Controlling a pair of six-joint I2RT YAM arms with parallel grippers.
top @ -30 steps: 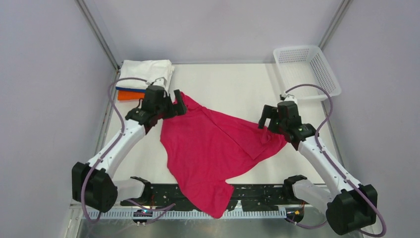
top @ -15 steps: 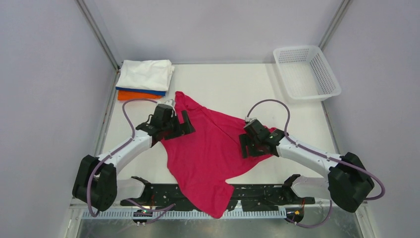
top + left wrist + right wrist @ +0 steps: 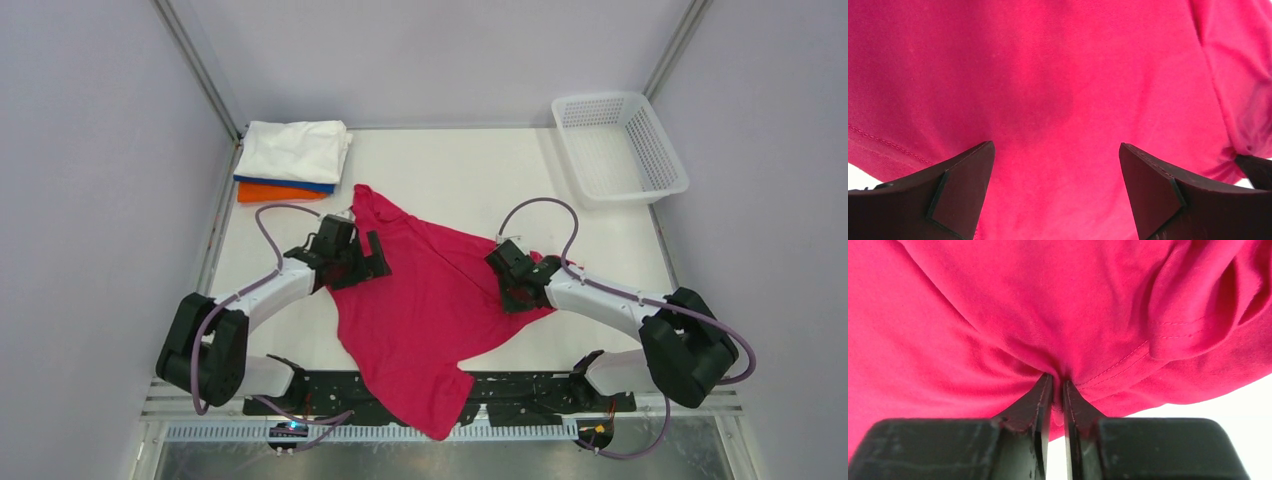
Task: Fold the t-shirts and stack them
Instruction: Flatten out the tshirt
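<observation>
A magenta-red t-shirt (image 3: 425, 305) lies spread and crumpled across the table's middle, its lower end hanging over the near edge. My left gripper (image 3: 372, 262) hovers low over the shirt's left edge, open, with only flat red cloth (image 3: 1058, 75) between its fingers (image 3: 963, 190). On the shirt's right side, my right gripper (image 3: 514, 290) is shut on a pinched fold of the cloth (image 3: 1023, 300), which bunches up between its fingertips (image 3: 1058, 382). At the back left lies a folded stack: white t-shirt (image 3: 295, 150) on top, then blue (image 3: 288, 184), then orange (image 3: 272, 193).
A white plastic mesh basket (image 3: 655, 150) stands at the back right corner. Metal frame posts rise at both back corners. Bare white table (image 3: 470, 170) lies behind the red shirt.
My right arm swung in from the shirt's right corner, dropped onto the cloth and closed on a fold. My left arm moved down and toward me, staying open over the shirt's left edge.
</observation>
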